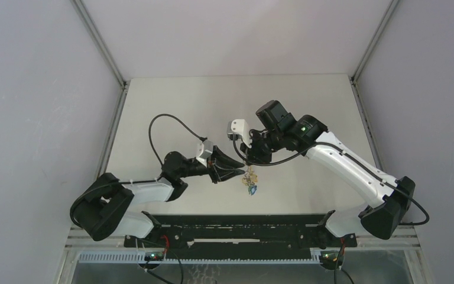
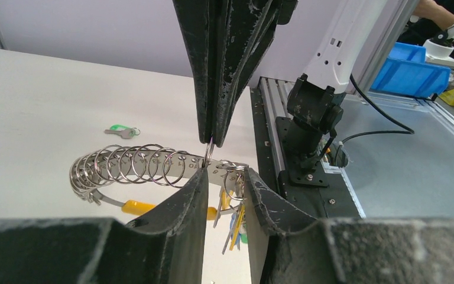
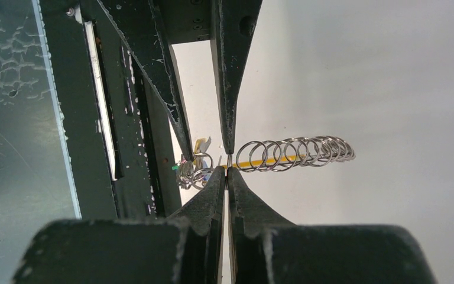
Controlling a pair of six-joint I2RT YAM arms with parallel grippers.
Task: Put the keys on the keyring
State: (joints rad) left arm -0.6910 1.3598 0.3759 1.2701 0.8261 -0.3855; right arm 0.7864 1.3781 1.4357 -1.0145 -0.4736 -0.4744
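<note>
The right gripper's (image 3: 229,170) jaws pinch one ring of the keyring (image 3: 295,152). The left gripper's (image 2: 227,177) jaws stand partly open at its band, and keys (image 2: 234,220) dangle above the counter (image 2: 35,106).

- I see my left arm (image 1: 148,190) and right arm (image 1: 343,163): white shells, black joints and bases.
- Black cable (image 1: 159,121) looping off each.
- Claw fingers (image 3: 204,201) matte black, scuffed grey.
- Green light (image 1: 303,126) on right wrist.

The keyring (image 2: 136,165), a curved metal band carrying a row of silvery rings and a yellow-orange grip, hangs roughly level above the surface (image 2: 35,100) by the middle of its near edge, one ring pinched by the right hand (image 3: 229,167), while yellow, blue and green keys (image 2: 234,216) dangle from one end and a lone green key (image 2: 120,131) lies flat on the surface apart from it.
</note>
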